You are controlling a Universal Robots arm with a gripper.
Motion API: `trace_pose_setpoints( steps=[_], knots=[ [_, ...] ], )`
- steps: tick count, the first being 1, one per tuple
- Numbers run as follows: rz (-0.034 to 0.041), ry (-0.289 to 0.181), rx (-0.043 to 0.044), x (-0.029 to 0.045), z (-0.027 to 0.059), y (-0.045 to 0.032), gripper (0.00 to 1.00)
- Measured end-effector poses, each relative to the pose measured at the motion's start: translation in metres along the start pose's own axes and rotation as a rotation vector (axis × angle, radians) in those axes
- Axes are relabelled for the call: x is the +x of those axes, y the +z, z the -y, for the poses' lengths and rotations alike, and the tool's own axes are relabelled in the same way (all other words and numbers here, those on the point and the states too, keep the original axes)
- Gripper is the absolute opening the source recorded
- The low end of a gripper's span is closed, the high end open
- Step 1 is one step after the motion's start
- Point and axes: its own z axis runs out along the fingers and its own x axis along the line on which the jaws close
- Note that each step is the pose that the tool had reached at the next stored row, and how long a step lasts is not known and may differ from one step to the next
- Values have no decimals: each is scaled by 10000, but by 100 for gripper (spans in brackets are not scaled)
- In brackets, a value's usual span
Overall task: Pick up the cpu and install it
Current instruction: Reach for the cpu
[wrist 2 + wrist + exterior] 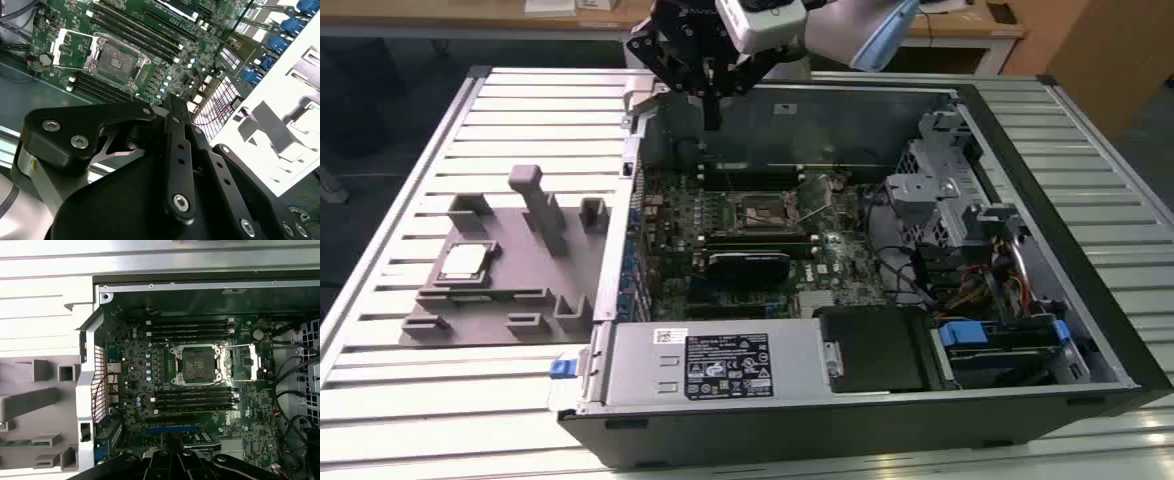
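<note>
- Tool (711, 122) hangs above the far wall of the open computer case (1107, 330), near the table's (400, 400) far edge. It looks clenched, with nothing grasped.
- cpu (464, 262) lies flat in a seat on the grey fixture block (520, 300), outside the case, by the table's edge on the exterior view's left.
- From the tool, the cpu is well apart, off toward that edge and nearer the exterior camera.
- cpu is small and near-square, with a silvery top and pale rim. It has no marked long axis.
- Socket (199, 365) on the motherboard stands open and empty in the first wrist view.
</note>
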Motion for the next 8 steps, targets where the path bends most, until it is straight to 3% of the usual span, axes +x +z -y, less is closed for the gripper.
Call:
trace_pose_setpoints(
  steps=[8],
  knots=[
    [0, -1, 0, 2, 0, 0, 11]
  ],
)
